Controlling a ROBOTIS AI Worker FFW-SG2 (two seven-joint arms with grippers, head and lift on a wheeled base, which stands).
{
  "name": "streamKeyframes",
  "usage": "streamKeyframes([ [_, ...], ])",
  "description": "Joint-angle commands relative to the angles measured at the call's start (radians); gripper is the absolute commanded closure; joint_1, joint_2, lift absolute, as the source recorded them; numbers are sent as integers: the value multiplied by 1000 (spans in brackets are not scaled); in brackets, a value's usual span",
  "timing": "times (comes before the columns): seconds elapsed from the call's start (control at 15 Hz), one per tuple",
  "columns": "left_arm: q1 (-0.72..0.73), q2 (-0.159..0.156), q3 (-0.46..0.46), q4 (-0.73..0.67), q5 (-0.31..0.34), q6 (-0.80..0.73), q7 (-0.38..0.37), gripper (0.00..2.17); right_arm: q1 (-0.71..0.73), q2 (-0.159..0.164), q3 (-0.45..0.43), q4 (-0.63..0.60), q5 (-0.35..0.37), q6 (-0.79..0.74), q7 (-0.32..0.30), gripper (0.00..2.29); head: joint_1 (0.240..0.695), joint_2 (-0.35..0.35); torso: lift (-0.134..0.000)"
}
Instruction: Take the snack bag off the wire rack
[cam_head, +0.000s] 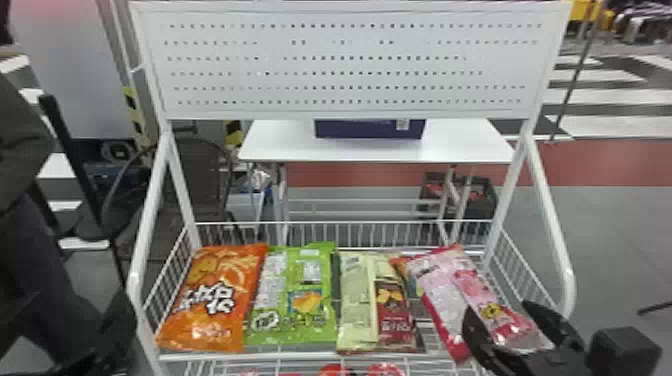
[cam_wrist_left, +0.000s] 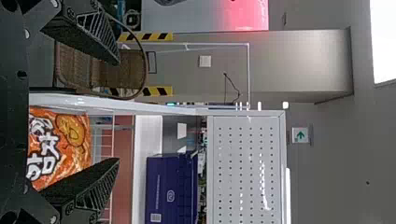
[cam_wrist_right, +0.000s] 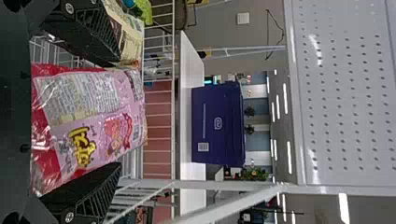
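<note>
Pink-and-crimson glossy plastic snack bag on the white wire rack, right side, lying skewed, far end angled left, near end right. Likely the target, since the right end effector is on it: fingers released and spread, one each side of the bag's near part, no clench; contact with either edge can't be told. Left end effector idle, fingers apart, over by the orange snack bag at the far-left end of the row. Green bag next, then cream-and-maroon bag just left of the pink one; partly hidden orange-and-blue packet by the pink bag's left edge, may be under it. Handling guess: light, puffy, soft, slick film, contents probably crushable. Best hold looks to be across the width at the near half, fingers squeezing the sides in gently until the film bunches; a shallow pinch on the crimson edge could slip off. Current step: line up and close. Next, a moderate squeeze, then lift straight up before pulling back, so the bag clears the front rail. Risks: bag squirting out, crushed snacks, left finger snagging the cream-and-maroon bag, packet dragged along.
</note>
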Motion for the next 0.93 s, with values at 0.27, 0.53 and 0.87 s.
streamKeyframes([
  [0.27,12,2,-2,-1,-2,-3,-5,164,-221,58,118,296,32,-4,-43,97,499,0,0],
  [0.53,3,1,-10,10,-12,0,-5,164,-264,52,114,362,23,-19,-68,97,499,0,0],
  [0.87,-25,2,-14,33,-14,6,-5,164,-294,52,111,362,8,51,-60,1598,499,0,0],
])
